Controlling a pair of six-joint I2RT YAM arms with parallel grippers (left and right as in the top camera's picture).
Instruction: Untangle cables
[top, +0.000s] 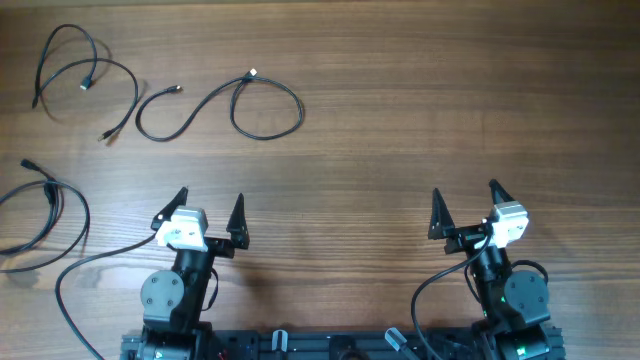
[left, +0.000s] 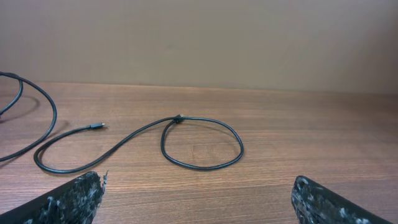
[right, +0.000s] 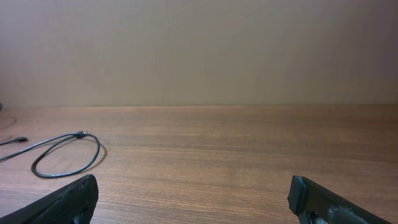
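Across the far left of the brown wooden table (top: 400, 130), thin black cables (top: 225, 108) are laid apart as loose loops. The left gripper (top: 211, 194) and right gripper (top: 465, 188) are held with jaws spread wide, nothing gripped.

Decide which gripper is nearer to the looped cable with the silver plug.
Left. In the overhead view the left gripper sits just below the looped cable; the right gripper stands far off to its lower right.
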